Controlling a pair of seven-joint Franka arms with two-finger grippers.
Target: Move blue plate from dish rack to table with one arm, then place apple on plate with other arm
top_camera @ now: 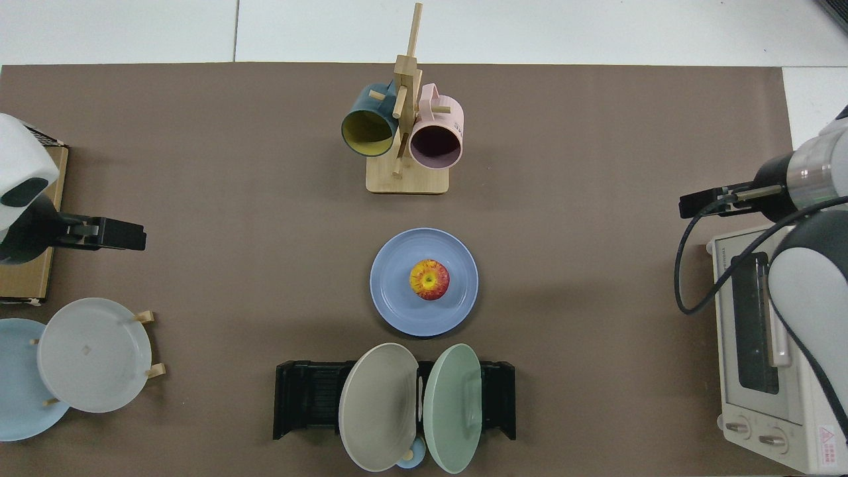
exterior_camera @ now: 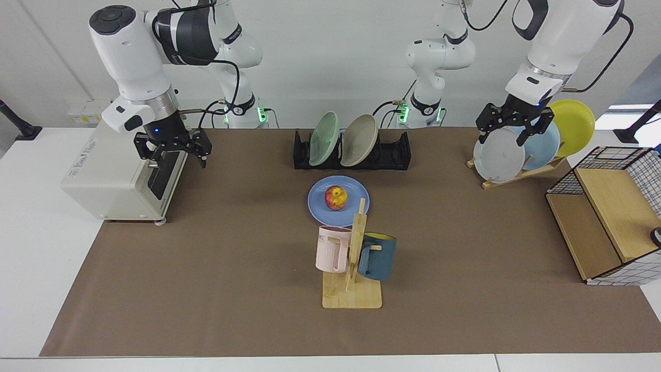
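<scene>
apple (exterior_camera: 335,198) is being carried by the blue plate (exterior_camera: 317,201) on the table (exterior_camera: 217,289).
plate is lying at 6 o'clock of the dish rack (exterior_camera: 397,152). right gripper (exterior_camera: 173,150) is being held spread wide and empty over the mat beside the toaster oven (exterior_camera: 103,175); left gripper (exterior_camera: 508,129), likewise spread, is being held above the mat in front of the wooden plate rack (exterior_camera: 516,175).

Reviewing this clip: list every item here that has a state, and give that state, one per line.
blue plate: flat on the mat, out of the rack
apple: resting on the blue plate
dish rack: holds a green and a beige plate
toaster oven: door closed
right gripper: open, empty, by the oven
left gripper: open, empty, in front of the wooden plate rack
mugs: hanging on the mug tree
</scene>
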